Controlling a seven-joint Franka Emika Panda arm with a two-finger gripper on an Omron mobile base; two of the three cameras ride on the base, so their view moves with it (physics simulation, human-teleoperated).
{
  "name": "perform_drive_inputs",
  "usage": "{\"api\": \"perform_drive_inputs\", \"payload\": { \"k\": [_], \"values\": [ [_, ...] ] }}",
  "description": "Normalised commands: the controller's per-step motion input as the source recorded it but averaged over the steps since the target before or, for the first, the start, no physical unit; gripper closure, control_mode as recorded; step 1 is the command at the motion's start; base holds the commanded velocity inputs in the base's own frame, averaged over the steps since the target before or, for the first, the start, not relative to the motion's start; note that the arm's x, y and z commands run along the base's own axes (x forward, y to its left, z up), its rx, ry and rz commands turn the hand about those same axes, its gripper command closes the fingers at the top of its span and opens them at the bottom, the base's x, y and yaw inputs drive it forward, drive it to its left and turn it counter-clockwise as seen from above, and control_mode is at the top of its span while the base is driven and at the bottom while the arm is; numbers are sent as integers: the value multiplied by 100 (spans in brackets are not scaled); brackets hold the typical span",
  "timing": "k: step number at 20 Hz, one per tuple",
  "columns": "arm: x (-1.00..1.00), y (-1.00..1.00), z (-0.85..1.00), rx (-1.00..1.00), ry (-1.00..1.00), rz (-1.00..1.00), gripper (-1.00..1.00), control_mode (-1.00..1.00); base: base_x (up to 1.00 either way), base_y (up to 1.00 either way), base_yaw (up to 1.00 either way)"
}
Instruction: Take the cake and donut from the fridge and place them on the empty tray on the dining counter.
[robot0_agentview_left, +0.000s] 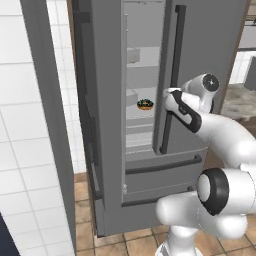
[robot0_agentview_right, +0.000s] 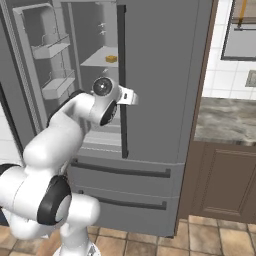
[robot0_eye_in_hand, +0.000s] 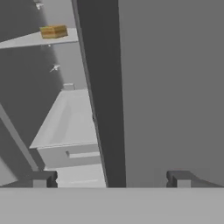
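No readable labels. Your fridge (robot0_agentview_right: 165, 75) has its left door swung open; the right door is closed. Cake (robot0_eye_in_hand: 54, 31), a yellow-orange spongy block, sits on an upper shelf. Donut (robot0_agentview_left: 145, 104), dark-glazed with specks, sits on a lower shelf. Your gripper (robot0_eye_in_hand: 111, 178) is spread wide, empty, straddling the dark door handle (robot0_eye_in_hand: 100, 94).

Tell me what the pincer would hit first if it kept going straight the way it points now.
Most likely the dark vertical handle on the fridge's closed right door: it runs up between the open pincer's fingertips. Depth is hard to judge. The cake sits well off that line, up on a shelf.
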Motion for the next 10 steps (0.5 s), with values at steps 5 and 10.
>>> {"api": "perform_drive_inputs", "payload": {
  "k": [5, 10],
  "values": [
    [59, 0, -1, 0, 0, 0, -100, -100, 0, 0, 0],
    [61, 0, -5, 0, 0, 0, -100, -100, 0, 0, 0]
  ]
}}
